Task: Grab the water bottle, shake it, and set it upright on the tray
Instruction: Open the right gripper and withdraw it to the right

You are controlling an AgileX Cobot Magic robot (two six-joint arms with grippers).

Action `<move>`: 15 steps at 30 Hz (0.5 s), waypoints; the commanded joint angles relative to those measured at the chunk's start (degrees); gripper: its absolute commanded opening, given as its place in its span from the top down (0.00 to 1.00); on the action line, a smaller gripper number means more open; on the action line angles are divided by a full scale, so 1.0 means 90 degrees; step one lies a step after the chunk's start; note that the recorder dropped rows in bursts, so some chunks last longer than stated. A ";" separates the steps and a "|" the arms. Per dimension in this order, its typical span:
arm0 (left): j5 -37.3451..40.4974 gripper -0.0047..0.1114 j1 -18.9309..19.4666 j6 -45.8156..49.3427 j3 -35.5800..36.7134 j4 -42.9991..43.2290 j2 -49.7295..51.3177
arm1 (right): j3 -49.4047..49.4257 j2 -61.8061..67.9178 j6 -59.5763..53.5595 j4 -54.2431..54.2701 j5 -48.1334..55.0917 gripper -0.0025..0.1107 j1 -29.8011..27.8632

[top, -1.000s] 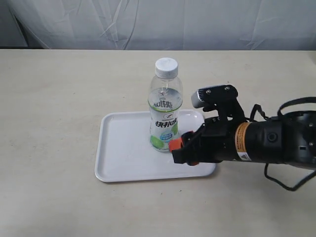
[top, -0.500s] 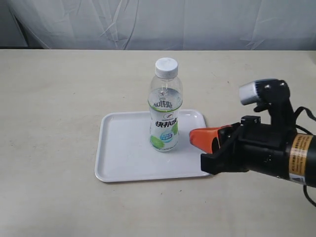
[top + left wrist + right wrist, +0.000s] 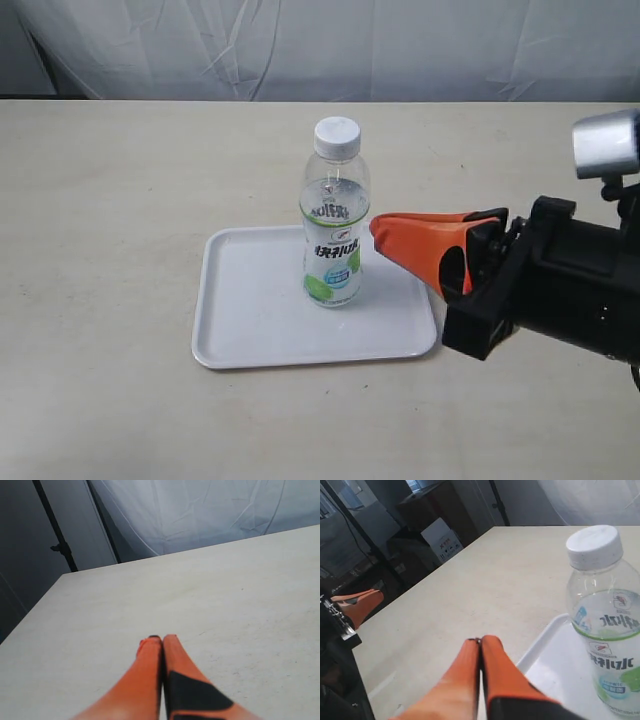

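The water bottle [image 3: 334, 215], clear with a white cap and a green and blue label, stands upright on the white tray [image 3: 255, 320]. The right wrist view shows the water bottle [image 3: 603, 625] beside the tray's rim [image 3: 540, 645]. My right gripper [image 3: 376, 227] hangs just right of the bottle at label height, apart from it, orange fingers shut and empty. In its own view the right gripper [image 3: 481, 640] is pressed together. My left gripper [image 3: 159, 639] is shut over bare table, empty, and is out of the exterior view.
The beige table [image 3: 120, 200] spreads all round the tray. A white curtain [image 3: 320, 45] hangs behind it. Past the table's far side, the right wrist view shows dark furniture, a cardboard box [image 3: 442, 539] and the other arm's orange fingers [image 3: 357, 605].
My right gripper has backed off to the right and risen from the tray's front right corner, tilting up. The bottle stays standing on the tray.
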 commanded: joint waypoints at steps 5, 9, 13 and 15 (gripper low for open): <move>-0.0085 0.96 0.0005 -0.0044 0.0014 -0.0023 -0.0027 | 0.0082 -0.0758 0.0567 -0.0024 -0.0063 0.95 -0.0016; -0.0085 0.96 0.0005 -0.0044 0.0014 -0.0023 -0.0027 | 0.0535 -0.1807 0.0764 -0.0024 0.0103 0.95 -0.0028; -0.0085 0.96 0.0005 -0.0044 0.0014 -0.0023 -0.0027 | 0.1174 -0.3217 0.1029 -0.0015 0.0765 0.95 -0.0134; -0.0085 0.96 0.0005 -0.0044 0.0014 -0.0023 -0.0027 | 0.1442 -0.4002 0.1543 -0.0015 0.0917 0.95 -0.0497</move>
